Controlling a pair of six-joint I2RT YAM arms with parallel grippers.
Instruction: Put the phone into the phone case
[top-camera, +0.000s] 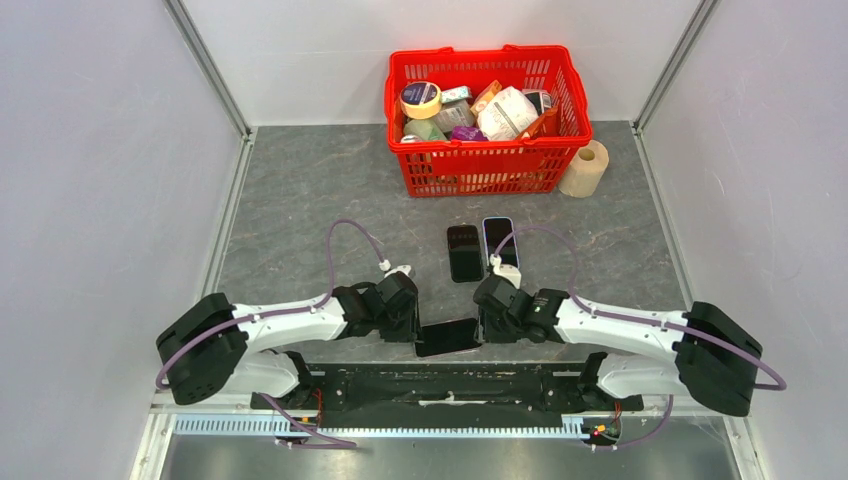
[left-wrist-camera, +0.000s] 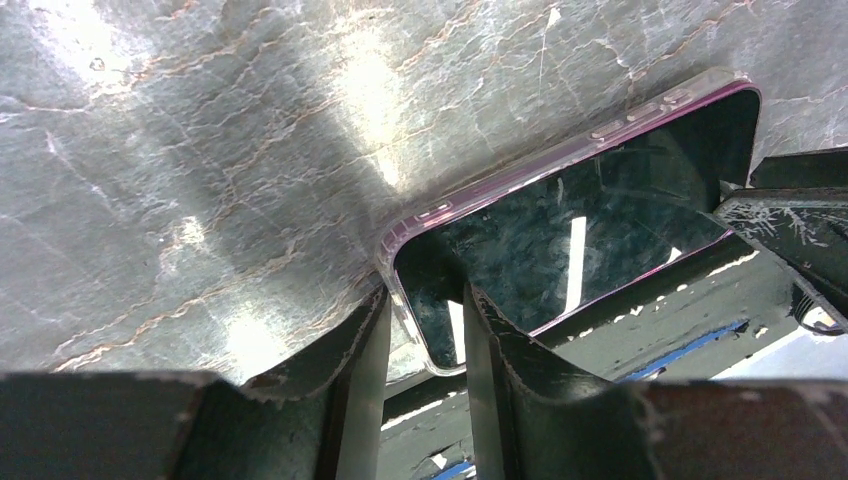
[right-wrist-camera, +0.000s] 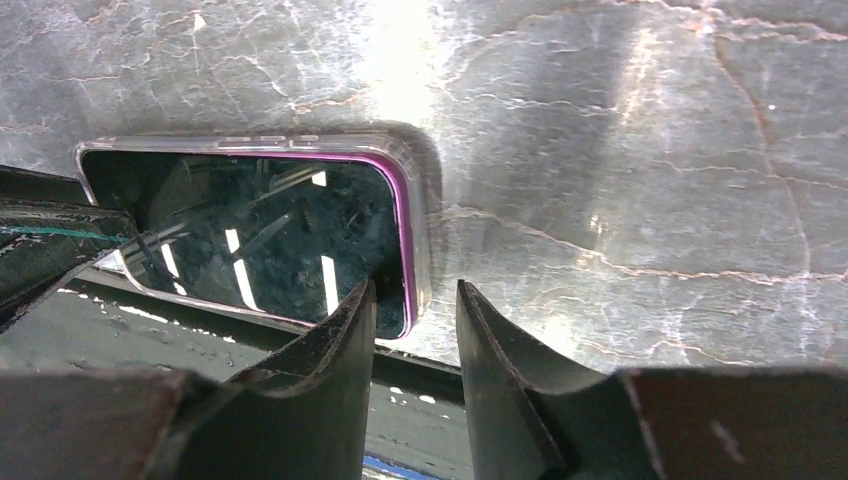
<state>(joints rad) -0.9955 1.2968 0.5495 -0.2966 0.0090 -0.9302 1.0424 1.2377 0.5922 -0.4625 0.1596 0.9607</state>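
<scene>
**Top and wrist views. All places are given relative to the cased phone.**

One phone (top-camera: 448, 337) lies flat and screen up at the near edge of the one grey table (top-camera: 300, 200). It sits inside one clear case (left-wrist-camera: 500, 183), whose rim wraps every edge of the purple-rimmed phone that the wrist views show.

(a) Left gripper (top-camera: 413, 328), one of two, stands at the phone's left short end. Its two fingers (left-wrist-camera: 345, 370) straddle the case rim. One is outside the end and appears to touch the case, and the other is over the glass. The jaws are part open, with a gap wider than the rim, and nothing is clamped.

(b) Right gripper (top-camera: 482, 325) stands at the phone's right short end. Its two fingers (right-wrist-camera: 335, 360) also straddle the rim, one over the screen and one beyond the end above bare table. The jaws are part open and hold nothing.

(c) Two phone-shaped slabs lie side by side just beyond the phone. The left slab (top-camera: 463, 252) is all dark, and the right slab (top-camera: 497, 243) has a pale edge.

(d) One red basket (top-camera: 480, 172) stands well beyond the phone. It is heaped with packaged goods too crowded to count.

(e) One pale roll (top-camera: 585, 168) stands upright, well beyond the phone and to its right.
</scene>
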